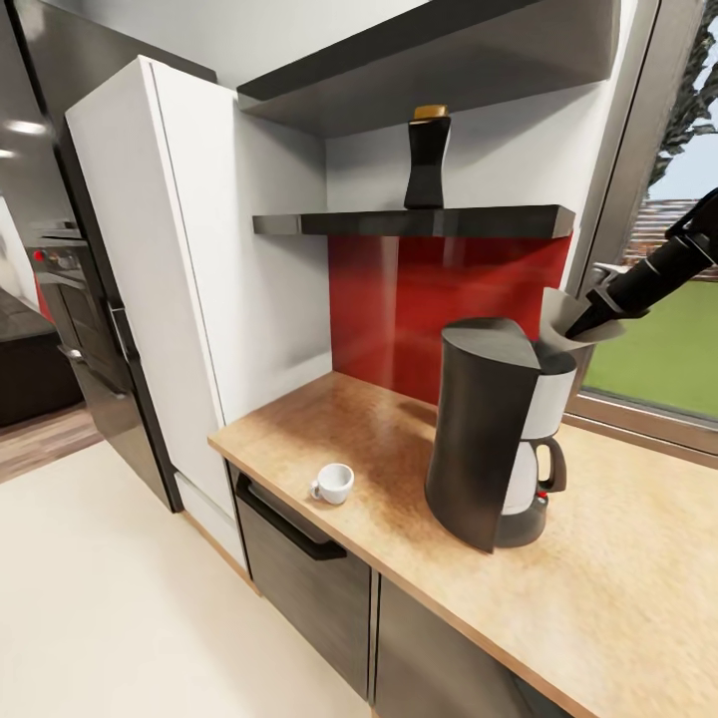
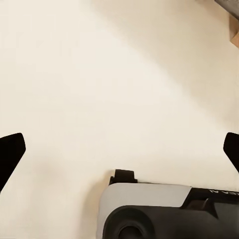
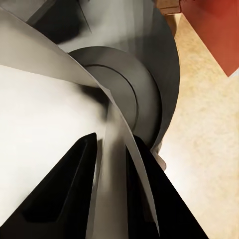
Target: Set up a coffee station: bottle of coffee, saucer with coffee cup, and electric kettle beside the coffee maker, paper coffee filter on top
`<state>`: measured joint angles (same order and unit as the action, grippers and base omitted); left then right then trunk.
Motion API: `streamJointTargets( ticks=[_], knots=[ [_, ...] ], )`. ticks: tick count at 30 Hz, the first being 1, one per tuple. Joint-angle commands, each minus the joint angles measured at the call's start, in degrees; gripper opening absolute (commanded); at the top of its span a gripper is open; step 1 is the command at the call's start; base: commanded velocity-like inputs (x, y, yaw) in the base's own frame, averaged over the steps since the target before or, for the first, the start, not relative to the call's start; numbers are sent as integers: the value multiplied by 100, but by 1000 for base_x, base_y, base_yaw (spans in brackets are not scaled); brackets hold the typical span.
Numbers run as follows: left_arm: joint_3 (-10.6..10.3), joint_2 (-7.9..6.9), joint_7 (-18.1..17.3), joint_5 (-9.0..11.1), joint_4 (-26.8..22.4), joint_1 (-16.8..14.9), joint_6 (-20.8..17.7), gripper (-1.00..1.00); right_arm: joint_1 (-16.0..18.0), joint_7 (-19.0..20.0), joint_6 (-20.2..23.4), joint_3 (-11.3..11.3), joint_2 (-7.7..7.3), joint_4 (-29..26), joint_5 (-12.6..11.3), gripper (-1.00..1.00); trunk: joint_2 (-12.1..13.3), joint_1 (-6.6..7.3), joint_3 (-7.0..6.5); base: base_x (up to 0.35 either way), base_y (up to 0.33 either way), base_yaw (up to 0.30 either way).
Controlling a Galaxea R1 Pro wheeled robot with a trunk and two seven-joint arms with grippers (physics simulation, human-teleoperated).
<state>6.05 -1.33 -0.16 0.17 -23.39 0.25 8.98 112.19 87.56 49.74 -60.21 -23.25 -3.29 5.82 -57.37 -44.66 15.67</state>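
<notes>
One coffee maker [image 1: 496, 431] stands upright on the wooden desk [image 1: 618, 588], dark-bodied with a glass carafe in its base. One white coffee cup [image 1: 333, 484] sits on the desk well apart from it, near the front edge and toward the tall white cabinet [image 1: 189, 299]. One bottle of coffee [image 1: 428, 158], dark with a gold cap, stands on the dark kitchen shelf [image 1: 414, 222] above the red backsplash [image 1: 399, 299].

One paper coffee filter [image 1: 565, 321] is pinched at its wall by the right tool [image 1: 583, 321], tilted just above the coffee maker's top; in the right wrist view the two dark fingers [image 3: 64, 194] are closed narrowly on the pale paper [image 3: 45, 114], with the round top of the machine [image 3: 124, 84] right below.

The left tool [image 2: 119, 149] is spread wide, its fingertips [image 2: 10, 152] at either edge of the left wrist view over the cream floor [image 2: 99, 74].

A window [image 1: 663, 299] beside the desk looks onto green lawn. Dark drawer fronts [image 1: 299, 568] sit beneath the desk, and a dark oven column [image 1: 80, 299] stands beyond the cabinet.
</notes>
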Motion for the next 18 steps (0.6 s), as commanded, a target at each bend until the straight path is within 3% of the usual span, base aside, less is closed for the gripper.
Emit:
streamJointTargets(
  ticks=[1,18],
  knots=[
    [10,2,-2,3,-8,1,8,100,0,41,80,27,-4,-15,58,-100,-4,-1,6,63,0,0],
    [10,2,-2,5,-8,1,8,100,-92,41,80,27,-4,-19,59,-100,-4,-1,6,10,0,0]
  ],
)
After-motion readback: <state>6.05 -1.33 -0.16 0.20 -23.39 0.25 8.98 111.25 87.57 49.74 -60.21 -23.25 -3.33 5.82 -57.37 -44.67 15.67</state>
